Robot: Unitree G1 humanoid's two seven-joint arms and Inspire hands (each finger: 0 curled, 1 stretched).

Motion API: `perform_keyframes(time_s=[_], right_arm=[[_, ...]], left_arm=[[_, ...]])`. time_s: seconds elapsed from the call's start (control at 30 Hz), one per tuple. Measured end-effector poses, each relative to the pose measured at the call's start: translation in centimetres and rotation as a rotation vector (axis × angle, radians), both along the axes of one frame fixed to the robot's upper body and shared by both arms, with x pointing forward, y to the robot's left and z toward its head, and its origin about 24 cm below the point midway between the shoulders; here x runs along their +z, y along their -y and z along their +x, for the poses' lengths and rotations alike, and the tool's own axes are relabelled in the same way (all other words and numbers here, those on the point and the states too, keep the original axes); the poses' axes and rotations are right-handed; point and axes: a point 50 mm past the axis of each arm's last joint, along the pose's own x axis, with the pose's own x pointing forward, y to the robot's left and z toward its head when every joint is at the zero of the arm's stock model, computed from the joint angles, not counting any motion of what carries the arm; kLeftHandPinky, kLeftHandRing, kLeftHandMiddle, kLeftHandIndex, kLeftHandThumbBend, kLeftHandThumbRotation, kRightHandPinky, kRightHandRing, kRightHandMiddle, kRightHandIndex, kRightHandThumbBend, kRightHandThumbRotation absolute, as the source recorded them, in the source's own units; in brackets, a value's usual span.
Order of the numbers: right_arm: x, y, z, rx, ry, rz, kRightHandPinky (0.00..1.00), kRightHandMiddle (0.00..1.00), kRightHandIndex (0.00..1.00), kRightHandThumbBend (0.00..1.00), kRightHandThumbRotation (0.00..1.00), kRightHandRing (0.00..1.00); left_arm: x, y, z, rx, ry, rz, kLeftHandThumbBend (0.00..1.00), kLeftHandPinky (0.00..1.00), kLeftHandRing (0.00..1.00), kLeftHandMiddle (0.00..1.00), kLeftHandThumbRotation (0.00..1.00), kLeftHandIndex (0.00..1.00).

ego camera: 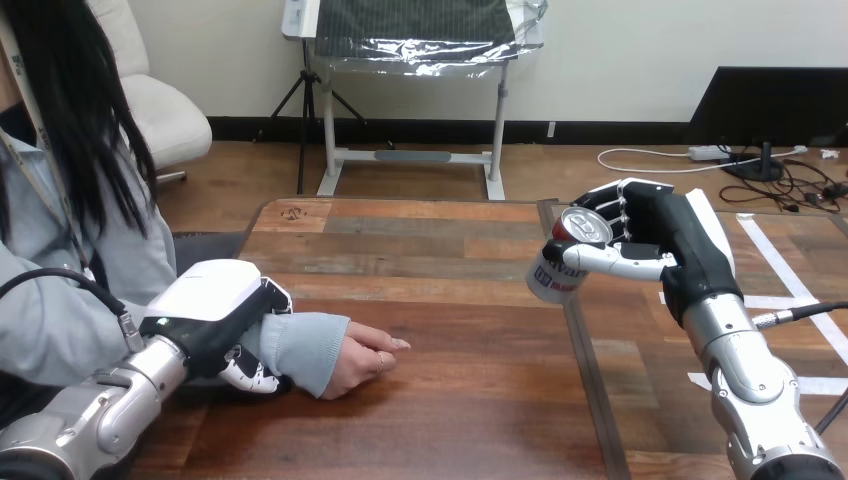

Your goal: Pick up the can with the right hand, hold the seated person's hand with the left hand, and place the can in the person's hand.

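- Step in hand looks like the carry to handover; the can is off the table, at about 3 o'clock in the head view
- Your right hand is wrapped round the can, thumb across its front, fingers behind; the can is tilted, top leaning toward 1 o'clock
- Your left hand is at 8 o'clock, clamped over the person's wrist in the grey sleeve; fingers curl under it
- The person's hand rests on the table just at 3 o'clock of your left hand; knuckles up, fingers loosely curled, holding nothing; well apart from the can
- Next, my call: bring the can down toward 8 o'clock; the palm faces sideways, toward the can
- Containers: just the can; the lid rim shows; cannot tell whether it is opened or what is inside; the tilt risks a spill if it is open
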Motion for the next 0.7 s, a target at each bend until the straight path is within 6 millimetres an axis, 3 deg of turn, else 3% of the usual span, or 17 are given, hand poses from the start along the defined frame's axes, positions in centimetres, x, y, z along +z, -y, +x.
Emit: perform_keyframes(time_s=[0.7], right_arm=[[-1.2, -0.8, -0.2, 0.031, -0.052, -0.015, 0.41, 0.49, 0.51, 0.81, 0.00, 0.43]], left_arm=[[0.6, 0.7, 0.1, -0.035, 0.028, -0.041, 0.83, 0.30, 0.33, 0.39, 0.00, 0.39]])
